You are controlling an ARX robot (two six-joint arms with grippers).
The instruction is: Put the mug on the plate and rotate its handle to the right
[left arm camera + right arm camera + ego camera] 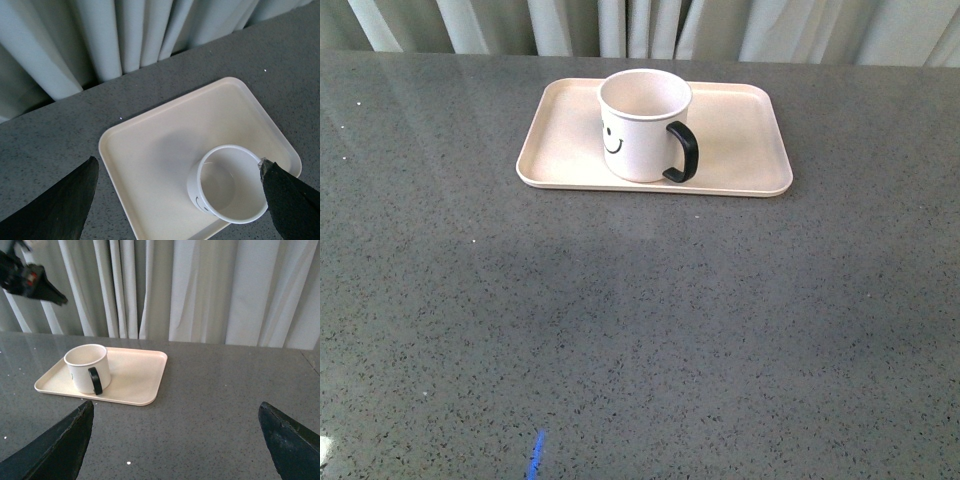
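Observation:
The cream mug stands upright on the pale pink-beige plate, a bit left of the plate's middle, smiley face to the front left. Its black handle points to the front right. From above, my left gripper is open over the mug and plate, touching neither. My right gripper is open above bare table, well back from the mug, handle and plate. Neither arm shows in the front view.
Grey speckled tabletop spreads wide in front of the plate. Pale curtains hang behind the table's far edge. A short blue mark lies near the front edge. The left arm hangs above the plate in the right wrist view.

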